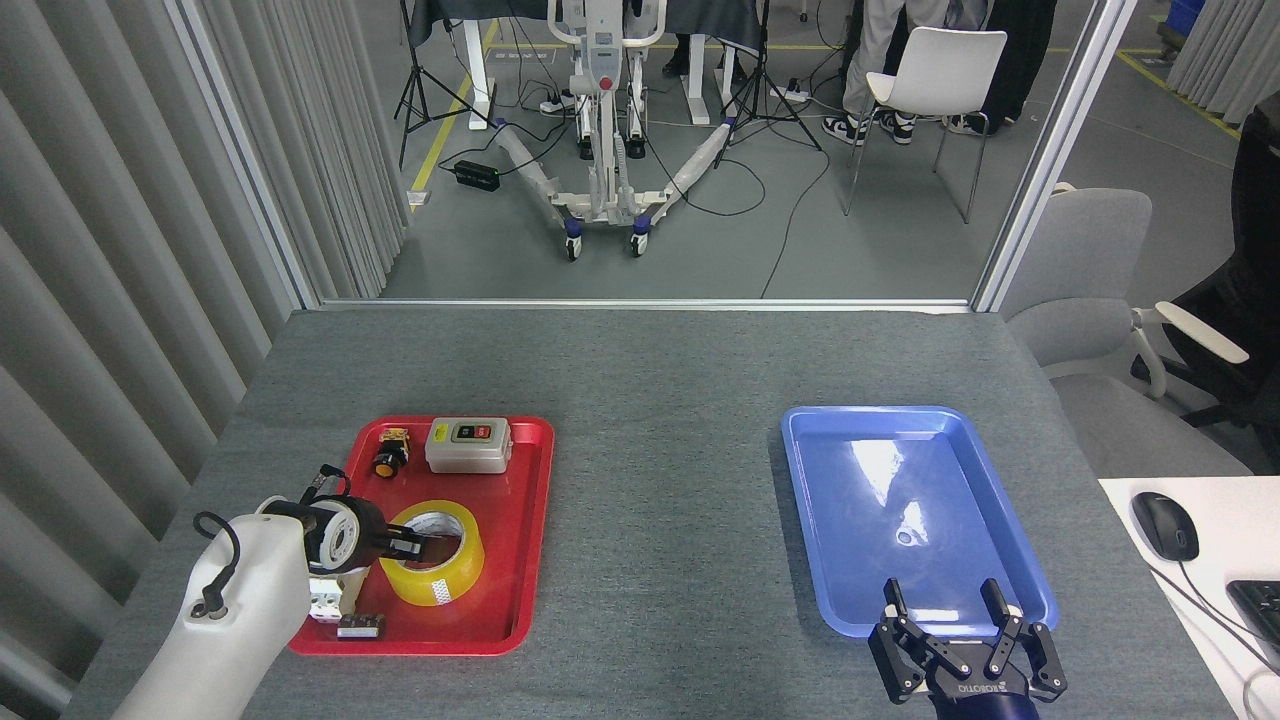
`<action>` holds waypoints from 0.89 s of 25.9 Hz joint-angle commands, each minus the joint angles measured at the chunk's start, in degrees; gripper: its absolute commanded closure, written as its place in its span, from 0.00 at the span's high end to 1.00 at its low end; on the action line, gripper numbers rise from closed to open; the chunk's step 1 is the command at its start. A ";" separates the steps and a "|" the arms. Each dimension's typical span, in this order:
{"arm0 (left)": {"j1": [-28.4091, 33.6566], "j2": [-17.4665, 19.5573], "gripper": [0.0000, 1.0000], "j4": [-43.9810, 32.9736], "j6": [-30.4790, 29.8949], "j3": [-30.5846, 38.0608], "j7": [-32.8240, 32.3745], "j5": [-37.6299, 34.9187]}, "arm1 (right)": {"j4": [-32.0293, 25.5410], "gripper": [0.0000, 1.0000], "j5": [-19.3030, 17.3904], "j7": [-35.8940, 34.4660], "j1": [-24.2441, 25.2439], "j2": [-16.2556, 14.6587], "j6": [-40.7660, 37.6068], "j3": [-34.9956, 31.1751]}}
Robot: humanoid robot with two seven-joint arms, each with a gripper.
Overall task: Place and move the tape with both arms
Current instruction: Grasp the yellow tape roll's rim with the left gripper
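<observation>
The tape [440, 590], a yellow roll with a white core, lies flat in the near half of the red tray [525, 520]. My left gripper [428, 547] comes in from the left. Its dark fingers [405, 545] reach over the roll's left rim into the core hole, and their spread is hidden by the wrist. The roll rests on the tray. At the bottom right my right gripper [945, 603] stands open with nothing between its fingers, just in front of the near edge of the blue tray [800, 470].
The red tray also holds a grey switch box [468, 445], an orange push button [388, 455] and small white and dark parts [345, 612] by my left wrist. A white desk with a mouse [1165, 525] stands at the right. Grey curtain runs along the left.
</observation>
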 commanded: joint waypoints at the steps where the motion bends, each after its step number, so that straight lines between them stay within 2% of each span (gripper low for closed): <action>1: -0.09 0.06 0.88 0.08 -0.23 -0.09 1.29 -0.01 | -0.01 1.00 0.01 -0.01 -0.02 0.01 0.04 0.00; 6: -0.27 0.06 0.87 0.61 -0.23 -0.09 1.90 -0.01 | -0.01 1.00 0.01 -0.01 0.07 0.01 0.04 0.00; 9: -0.36 -0.03 0.80 1.05 -0.32 -0.97 3.31 -0.01 | -0.01 1.00 0.01 -0.01 0.07 0.01 0.04 0.08; 16: -0.36 -0.21 0.71 1.84 -0.32 -1.76 6.82 -0.44 | -0.01 1.00 0.01 -0.01 0.07 -0.08 0.13 0.00; 19: -0.36 -0.21 0.61 2.11 -0.41 -1.85 7.61 -0.44 | -0.01 1.00 0.01 -0.01 0.07 -0.08 0.13 -0.09; 23: -0.36 -0.21 0.58 2.63 -0.59 -2.11 7.70 -0.53 | 0.08 1.00 0.01 -0.01 0.16 -0.08 0.22 -0.09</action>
